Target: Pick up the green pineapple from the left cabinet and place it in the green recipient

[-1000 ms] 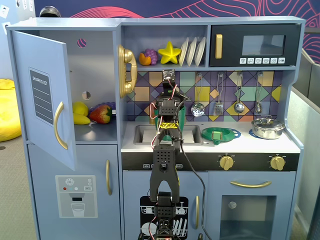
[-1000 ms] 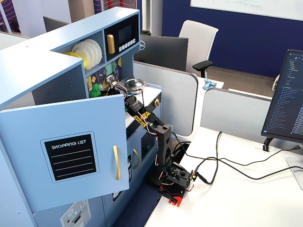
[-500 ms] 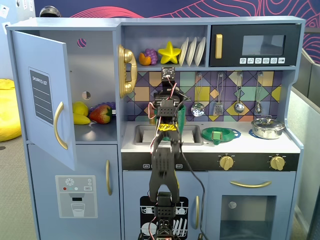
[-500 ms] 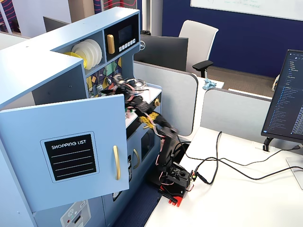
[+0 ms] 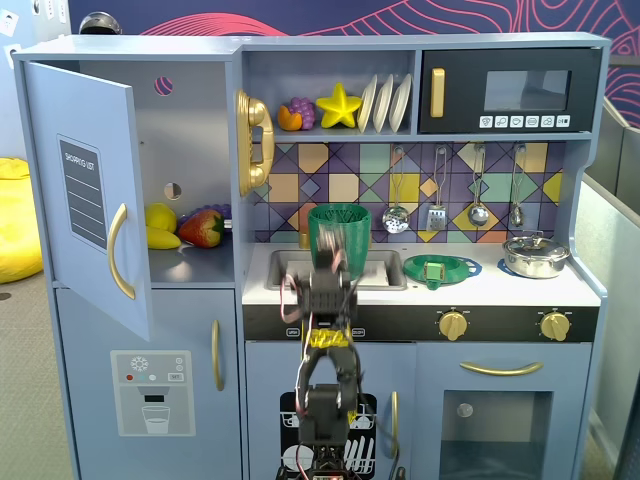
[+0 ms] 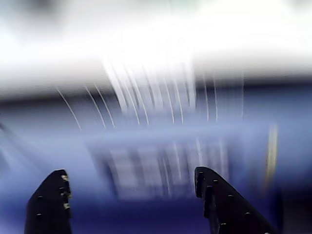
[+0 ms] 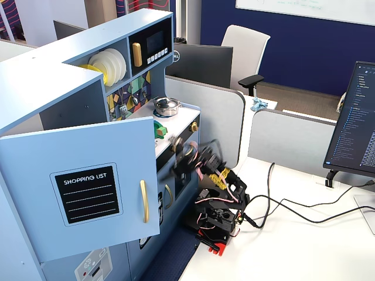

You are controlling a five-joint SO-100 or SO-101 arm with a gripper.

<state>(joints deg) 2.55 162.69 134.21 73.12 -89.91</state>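
The left cabinet stands open, its door with the shopping-list panel swung out to the left; the door also shows in the other fixed view. No green pineapple shows in any view. The green recipient stands upright at the sink, at the back of the counter. My gripper is motion-blurred just in front of it, raised at counter height; it also shows beside the counter's front edge. In the wrist view the gripper is open and empty, and the background is blurred.
A yellow lemon, a banana and a red strawberry lie in the cabinet. A flat green dish and a steel pot sit on the counter. The black microwave is above. Cables cross the desk.
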